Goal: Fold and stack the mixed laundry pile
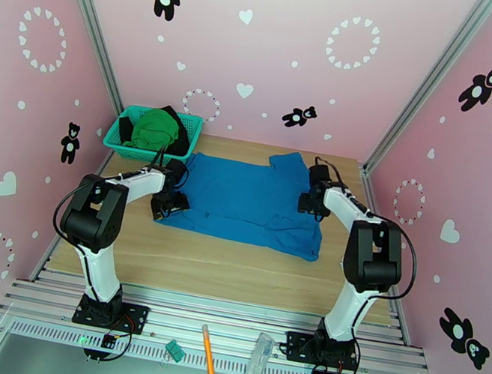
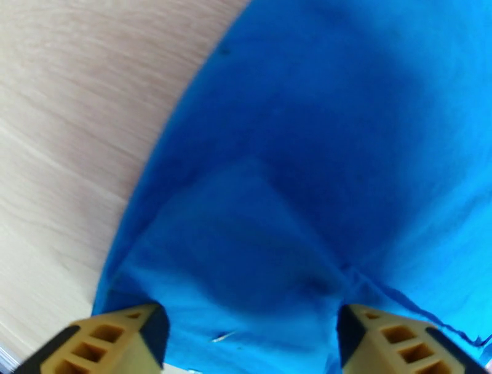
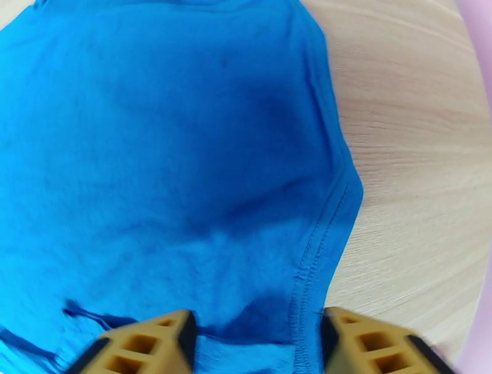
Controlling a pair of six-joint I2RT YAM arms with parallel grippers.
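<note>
Shirt (image 1: 251, 202), blue, spread on surface (image 1: 231, 269). Left gripper (image 2: 252, 335) and right gripper (image 3: 258, 341), jaws wide, over its opposite edges.

High overview; 2 close on shirt (image 1: 244, 199).

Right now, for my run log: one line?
blue shirt spread on table | left end effector open, shirt's left edge | right end effector open, right edge | green garment, black garment in basket

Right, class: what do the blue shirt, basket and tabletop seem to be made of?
Blue shirt: soft cloth, matte; it wrinkles and shows a stitched hem. Basket: probably teal plastic, with mesh walls. Tabletop: light wood or wood-look laminate, with grain lines.
</note>
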